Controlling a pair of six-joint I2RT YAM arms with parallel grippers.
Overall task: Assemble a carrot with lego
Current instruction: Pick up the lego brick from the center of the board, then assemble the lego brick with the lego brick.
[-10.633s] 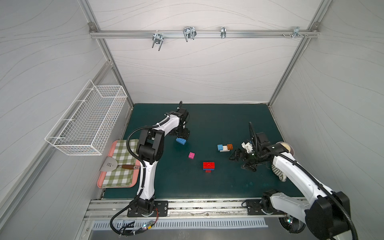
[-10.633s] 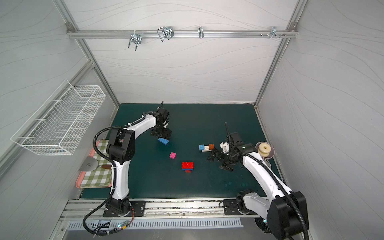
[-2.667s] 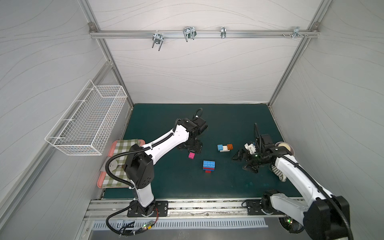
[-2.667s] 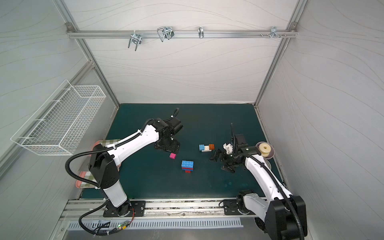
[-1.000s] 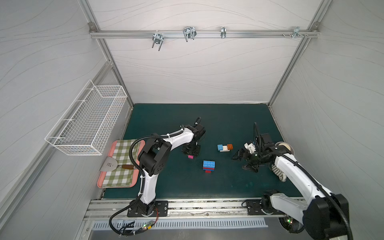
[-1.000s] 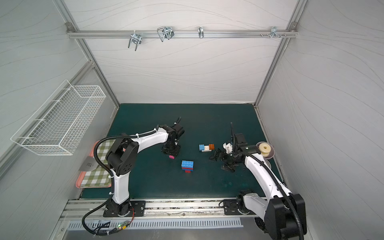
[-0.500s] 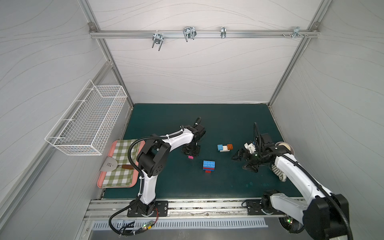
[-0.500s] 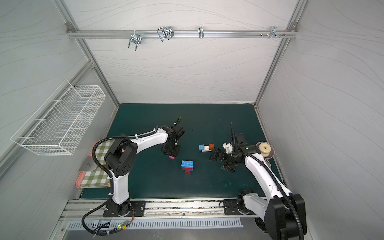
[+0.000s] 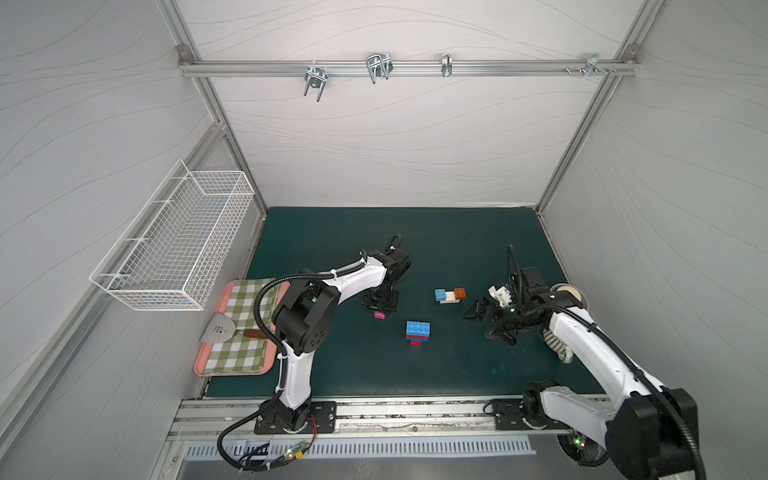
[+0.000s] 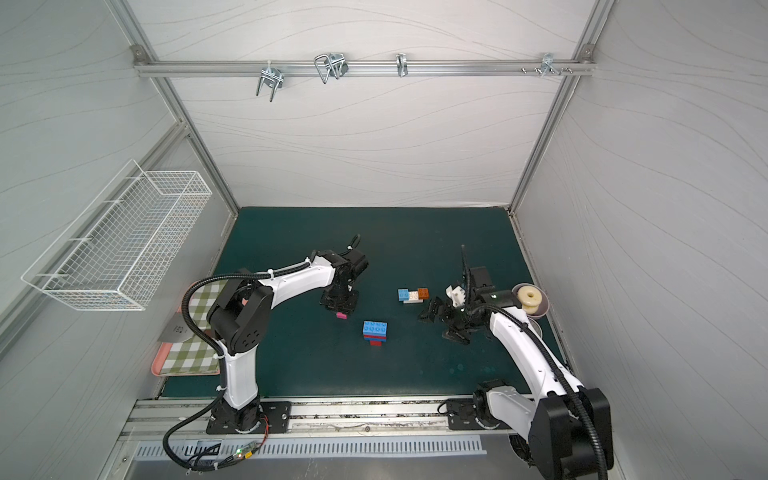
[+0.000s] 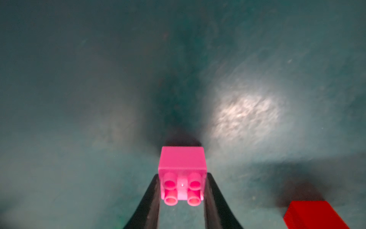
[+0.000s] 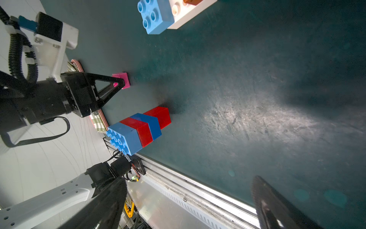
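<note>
Pink brick [image 11: 182,158], upright on the bench [image 9: 457,249], clamped in my left end effector [image 11: 182,175]; my right end effector [image 9: 489,325] hangs wide apart, right of the blue-and-red stack [image 9: 417,330].

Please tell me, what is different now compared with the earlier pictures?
The blue brick went from the mat onto the red stack. The left gripper then came to the pink brick and closed on it. The right gripper stayed open, nearly in place; the white bar with its light-blue and orange bricks did not move.
</note>
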